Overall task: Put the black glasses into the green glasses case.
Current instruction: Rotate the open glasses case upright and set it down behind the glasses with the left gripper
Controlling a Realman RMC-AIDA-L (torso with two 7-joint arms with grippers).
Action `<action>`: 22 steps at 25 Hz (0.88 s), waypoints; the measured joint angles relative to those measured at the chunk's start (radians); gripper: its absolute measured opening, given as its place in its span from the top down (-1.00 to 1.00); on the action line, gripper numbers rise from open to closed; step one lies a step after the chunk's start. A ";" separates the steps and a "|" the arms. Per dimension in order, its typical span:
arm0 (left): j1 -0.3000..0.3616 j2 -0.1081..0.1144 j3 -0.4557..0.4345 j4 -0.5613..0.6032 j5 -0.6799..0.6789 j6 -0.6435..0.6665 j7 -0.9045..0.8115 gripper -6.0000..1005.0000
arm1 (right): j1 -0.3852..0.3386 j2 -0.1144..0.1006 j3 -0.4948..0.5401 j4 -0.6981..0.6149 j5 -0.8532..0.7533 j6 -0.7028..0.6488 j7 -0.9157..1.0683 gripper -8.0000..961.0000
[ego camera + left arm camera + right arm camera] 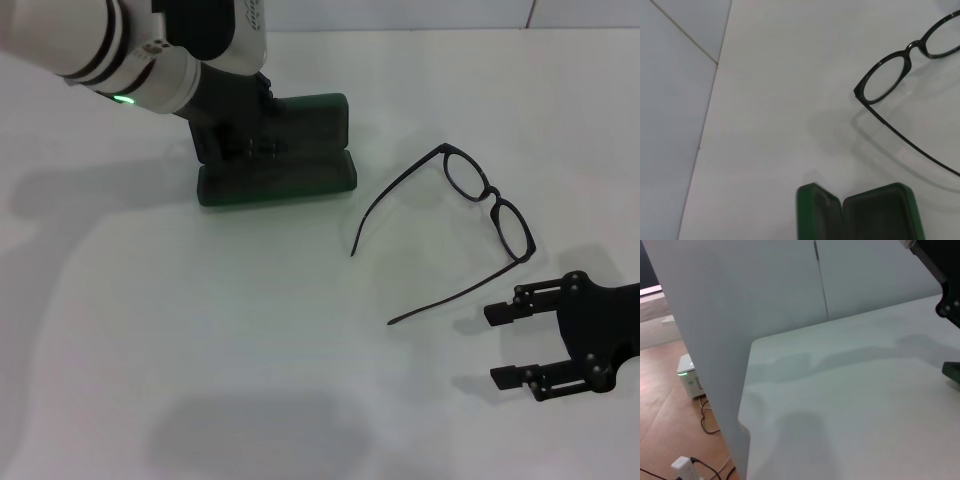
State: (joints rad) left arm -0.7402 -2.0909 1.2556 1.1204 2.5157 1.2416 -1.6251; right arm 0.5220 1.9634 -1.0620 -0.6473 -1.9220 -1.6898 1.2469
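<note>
Right gripper (508,344) low at the near right of the white table (200,330), its two black fingers (505,311) spread wide and pointing left, nothing between them. Just beyond its upper finger lie the glasses (487,200), unfolded, lenses on the far right side, both temple arms open and reaching back toward the table's middle; the nearer temple tip sits close to the gripper but apart from it. Case (280,160) well to the left of the glasses, toward the far side, lid raised, dark lining visible from the left wrist view. Left gripper (235,135) is down on the case at its left end, the arm covering that part; cannot tell how its fingers stand. Left wrist view shows the case's open end with both lenses beyond it.
</note>
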 joint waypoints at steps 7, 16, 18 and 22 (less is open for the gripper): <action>0.045 0.005 -0.044 0.061 -0.106 0.045 -0.037 0.27 | -0.001 -0.001 0.008 0.000 0.002 0.000 0.003 -0.26; 0.101 0.004 -0.094 0.055 -0.154 0.091 -0.045 -0.14 | 0.002 -0.001 0.010 0.000 0.005 0.007 0.003 -0.25; 0.098 0.003 -0.094 0.028 -0.154 0.089 -0.050 -0.18 | 0.003 0.000 0.010 0.000 0.005 0.007 0.003 -0.25; 0.095 0.002 -0.091 -0.033 -0.153 0.054 -0.048 -0.18 | 0.003 0.003 0.010 0.000 0.005 0.008 0.003 -0.25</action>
State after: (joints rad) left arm -0.6451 -2.0887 1.1641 1.0876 2.3631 1.2958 -1.6734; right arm 0.5251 1.9667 -1.0522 -0.6474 -1.9173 -1.6822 1.2498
